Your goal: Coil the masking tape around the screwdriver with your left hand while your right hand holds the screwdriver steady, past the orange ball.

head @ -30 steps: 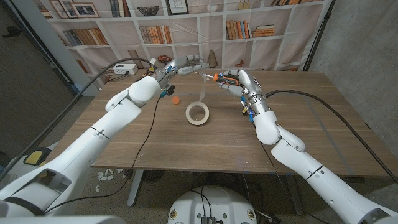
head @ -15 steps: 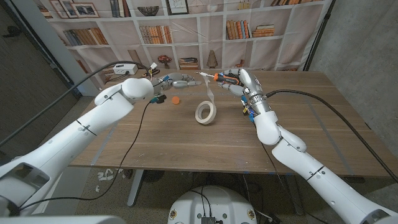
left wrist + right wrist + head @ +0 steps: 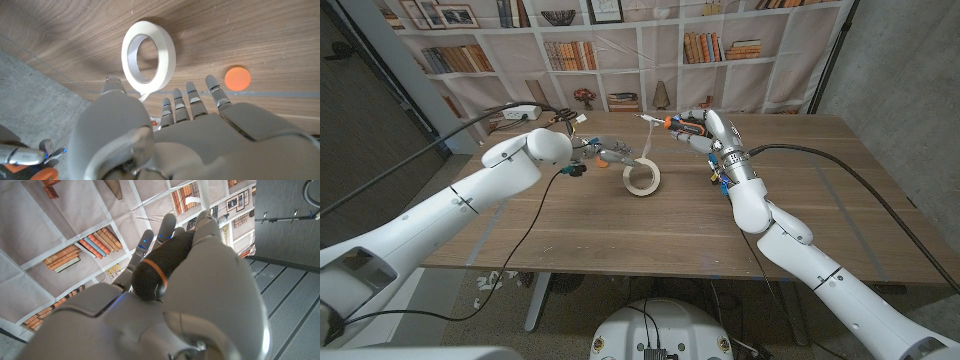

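Right hand [image 3: 705, 132] was raised above the far side of the wooden table [image 3: 720, 220], fingers wrapped around the screwdriver [image 3: 678, 124]; the orange-and-black handle sat in the grip and the shaft stuck out toward the robot's left. In the right wrist view the black handle with its orange ring [image 3: 156, 270] was clamped between the curled fingers and the palm of that hand [image 3: 165, 280]. A thin strip of tape ran from the screwdriver tip down to the masking tape roll [image 3: 641, 177], which stood tilted on edge on the table, below and to the left of the right hand. Left hand [image 3: 603, 152] was low over the table just beside the roll, on its left side. In the left wrist view the roll [image 3: 148, 56] sat right at the fingertips [image 3: 192, 97] of the left hand [image 3: 200, 130], a tape end trailing down by the thumb; could not tell whether the fingers actually pinched it. Orange ball [image 3: 237, 78] lay on the table near the fingertips, apart from the roll; in the head view it [image 3: 605, 157] showed right against the left hand.
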`<control>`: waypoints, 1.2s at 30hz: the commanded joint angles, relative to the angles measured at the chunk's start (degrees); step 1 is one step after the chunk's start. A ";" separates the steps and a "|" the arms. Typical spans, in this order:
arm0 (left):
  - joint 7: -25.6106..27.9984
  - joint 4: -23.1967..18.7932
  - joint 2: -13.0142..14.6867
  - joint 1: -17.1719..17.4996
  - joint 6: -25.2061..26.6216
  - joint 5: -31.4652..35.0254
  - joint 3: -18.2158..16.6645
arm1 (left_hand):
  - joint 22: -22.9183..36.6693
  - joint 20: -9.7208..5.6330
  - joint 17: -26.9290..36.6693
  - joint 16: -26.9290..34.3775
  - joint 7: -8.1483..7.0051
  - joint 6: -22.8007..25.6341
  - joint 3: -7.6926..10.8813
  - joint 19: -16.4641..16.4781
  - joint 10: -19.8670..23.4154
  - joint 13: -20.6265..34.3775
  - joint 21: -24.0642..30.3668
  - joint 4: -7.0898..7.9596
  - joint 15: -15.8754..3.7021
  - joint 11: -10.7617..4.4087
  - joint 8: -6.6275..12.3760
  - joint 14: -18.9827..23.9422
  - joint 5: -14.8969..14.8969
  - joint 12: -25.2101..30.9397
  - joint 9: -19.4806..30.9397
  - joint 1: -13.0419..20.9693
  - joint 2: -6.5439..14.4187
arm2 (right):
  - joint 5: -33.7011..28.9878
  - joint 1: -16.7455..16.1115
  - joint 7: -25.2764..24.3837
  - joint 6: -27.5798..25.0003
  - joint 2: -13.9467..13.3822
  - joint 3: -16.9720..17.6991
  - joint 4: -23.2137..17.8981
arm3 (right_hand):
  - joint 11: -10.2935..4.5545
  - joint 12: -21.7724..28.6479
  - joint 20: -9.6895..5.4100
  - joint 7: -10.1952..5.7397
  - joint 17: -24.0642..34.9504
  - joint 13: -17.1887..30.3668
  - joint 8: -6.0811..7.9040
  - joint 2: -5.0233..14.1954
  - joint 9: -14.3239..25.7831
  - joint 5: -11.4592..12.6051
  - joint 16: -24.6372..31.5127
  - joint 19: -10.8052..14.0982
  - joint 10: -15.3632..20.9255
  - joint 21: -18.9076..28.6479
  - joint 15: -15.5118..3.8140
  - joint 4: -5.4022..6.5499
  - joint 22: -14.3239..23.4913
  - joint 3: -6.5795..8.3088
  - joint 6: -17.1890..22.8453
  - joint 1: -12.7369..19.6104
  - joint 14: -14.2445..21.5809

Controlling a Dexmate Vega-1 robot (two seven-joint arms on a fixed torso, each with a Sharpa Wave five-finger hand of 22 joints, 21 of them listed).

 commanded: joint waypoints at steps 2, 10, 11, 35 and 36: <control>-2.93 7.88 -5.15 -4.70 6.61 9.64 8.52 | 0.35 -0.07 -0.57 0.51 0.03 -4.46 -0.87 -2.72 -1.47 -0.83 0.13 -0.02 0.89 1.20 -0.19 0.38 0.31 0.09 -0.18 -0.85 -0.58 | -0.08 0.06 -0.32 0.54 0.10 0.12 0.30 | -1.41 0.15 -8.78 -5.27 0.36 0.10 0.30 8.34 0.28 0.31 -0.43 -0.07 2.02 0.33 -6.54 0.20 0.13 -0.26 5.73 8.19 4.38; -1.36 23.29 -10.27 -3.78 -8.56 -1.81 4.11 | -0.05 0.00 -3.31 -0.63 0.83 -3.89 -0.17 -1.28 -1.63 -2.82 0.31 -1.56 1.77 -3.74 1.12 -1.30 0.53 0.34 -0.54 1.64 0.11 | 0.14 -0.03 -0.43 0.30 0.22 0.39 0.43 | -1.38 0.12 -8.79 -5.23 0.46 0.21 0.30 8.38 0.30 0.29 -0.56 -0.15 2.08 0.52 -6.55 0.28 0.09 -0.36 5.73 8.23 4.45; -1.71 24.45 -10.58 -3.98 -9.94 -2.73 3.87 | -0.08 0.01 -3.54 -0.76 0.57 -3.59 -0.19 -1.43 -1.69 -2.97 0.22 -1.60 1.52 -4.03 1.24 -1.73 0.52 0.38 -0.56 1.66 0.11 | 0.25 0.02 -0.28 0.30 0.18 0.41 0.44 | -1.37 0.11 -8.79 -5.24 0.47 0.21 0.31 8.38 0.30 0.28 -0.57 -0.16 2.08 0.53 -6.55 0.28 0.09 -0.37 5.75 8.24 4.46; 4.90 37.35 -17.89 -5.98 -30.14 -6.97 2.19 | 0.75 -10.19 0.09 26.54 2.77 43.86 24.84 30.50 47.59 -6.20 21.91 -6.98 -18.18 -10.61 13.68 61.19 -1.12 17.29 2.12 25.79 9.08 | -0.04 1.72 -2.10 -0.13 1.62 -0.31 2.97 | -1.36 -0.21 -8.77 -5.17 0.75 0.35 0.24 8.42 0.34 0.22 -1.03 -0.46 2.07 1.08 -6.53 0.48 -0.05 -0.70 5.65 8.40 4.59; 5.75 36.80 -17.71 -5.64 -30.13 -6.82 1.82 | 0.62 -11.01 1.00 27.18 2.80 44.69 24.92 31.39 47.63 -5.47 22.62 -7.08 -18.17 -10.73 13.98 62.05 -0.88 17.46 2.48 25.83 8.67 | -0.12 1.75 -2.15 -0.16 1.59 -0.32 2.97 | -1.30 -0.21 -8.77 -5.16 0.76 0.37 0.26 8.42 0.35 0.22 -1.05 -0.48 2.08 1.10 -6.53 0.49 -0.06 -0.72 5.68 8.41 4.60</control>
